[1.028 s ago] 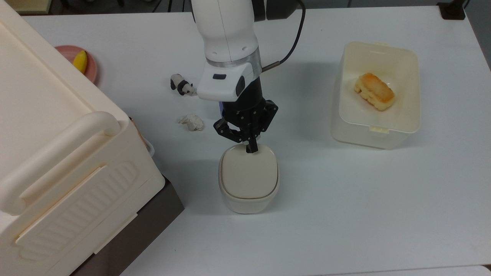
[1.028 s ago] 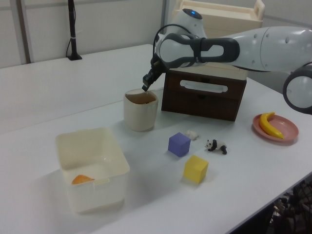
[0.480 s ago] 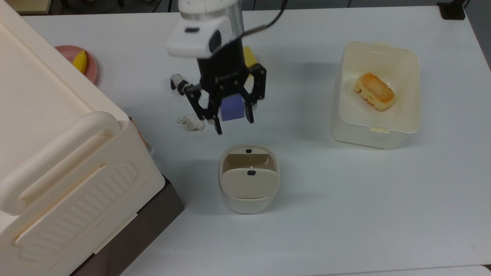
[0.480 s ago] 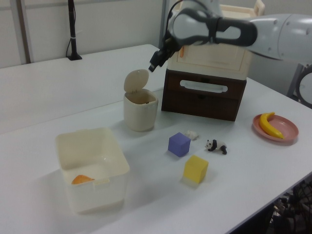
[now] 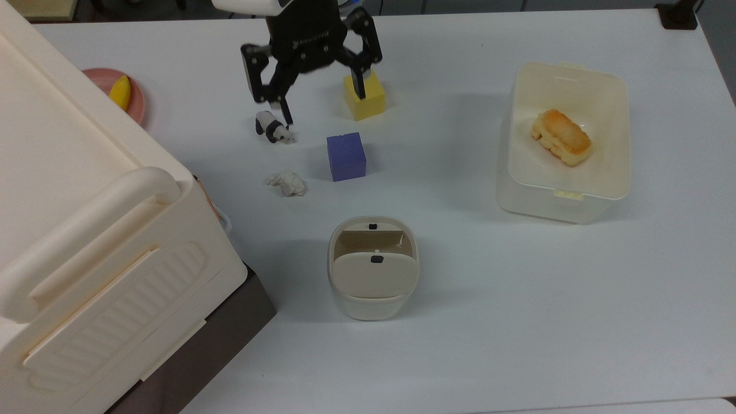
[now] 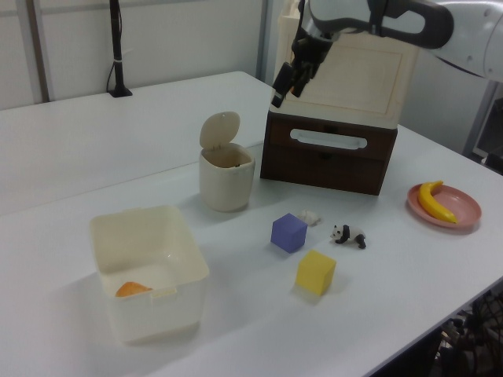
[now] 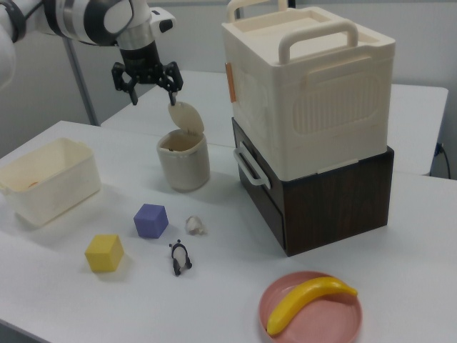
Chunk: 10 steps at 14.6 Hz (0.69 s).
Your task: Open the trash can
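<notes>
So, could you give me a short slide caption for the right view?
Trash can stands with its lid up, the open gripper raised above it.

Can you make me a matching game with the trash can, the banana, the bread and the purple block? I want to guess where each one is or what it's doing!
Things:
1. trash can
2. banana
3. bread
4. purple block

Places or states:
A. on the pink plate
B. lid flipped up
C. bare on the table
D. inside the open tub

Pairs: 1-B, 2-A, 3-D, 4-C
</notes>
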{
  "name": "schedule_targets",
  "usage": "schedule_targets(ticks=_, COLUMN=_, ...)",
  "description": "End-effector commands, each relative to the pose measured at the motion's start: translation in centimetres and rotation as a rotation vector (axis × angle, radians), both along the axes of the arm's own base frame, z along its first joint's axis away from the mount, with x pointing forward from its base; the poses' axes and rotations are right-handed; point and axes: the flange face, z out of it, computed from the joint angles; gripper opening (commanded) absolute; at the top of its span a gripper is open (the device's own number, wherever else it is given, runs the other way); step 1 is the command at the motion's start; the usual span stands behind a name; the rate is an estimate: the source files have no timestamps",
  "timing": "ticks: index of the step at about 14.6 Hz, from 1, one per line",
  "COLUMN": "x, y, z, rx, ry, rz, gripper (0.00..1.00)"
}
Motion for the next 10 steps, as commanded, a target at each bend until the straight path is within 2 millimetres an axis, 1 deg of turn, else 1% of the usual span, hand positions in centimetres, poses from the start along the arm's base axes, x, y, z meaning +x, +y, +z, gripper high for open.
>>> schedule_targets(ticks=1, x=-4.4, y=-0.9, z=1.6, rx=-0.059, ry=0.181, rz=-0.186, gripper=1.00)
schedule_targets(ticks=3, x=-6.3, y=-0.9, z=1.5, rx=-0.121, ry=0.271, rz=-0.208, gripper=1.00)
schedule_targets(ticks=4, x=-7.7, y=-0.8, z=2.2, rx=-0.127, ry=0.269, rz=-0.211, gripper=1.00)
schedule_targets(ticks=6, x=-10.3, y=-0.5, z=2.7, rx=-0.136, ry=0.266, rz=-0.237, gripper=1.00)
schedule_targets(ticks=7, x=-11.1, y=0.3, z=3.2, rx=-0.137, ry=0.252, rz=-0.261, gripper=1.00)
schedule_targets(ticks=8, x=-11.6, y=1.6, z=3.3, rx=-0.144, ry=0.245, rz=-0.286, gripper=1.00)
schedule_targets(ticks=9, x=-11.6, y=2.4, z=3.5, rx=-0.154, ry=0.232, rz=-0.315, gripper=1.00)
schedule_targets(ticks=10, x=-11.3, y=2.5, z=3.4, rx=-0.151, ry=0.218, rz=-0.324, gripper=1.00)
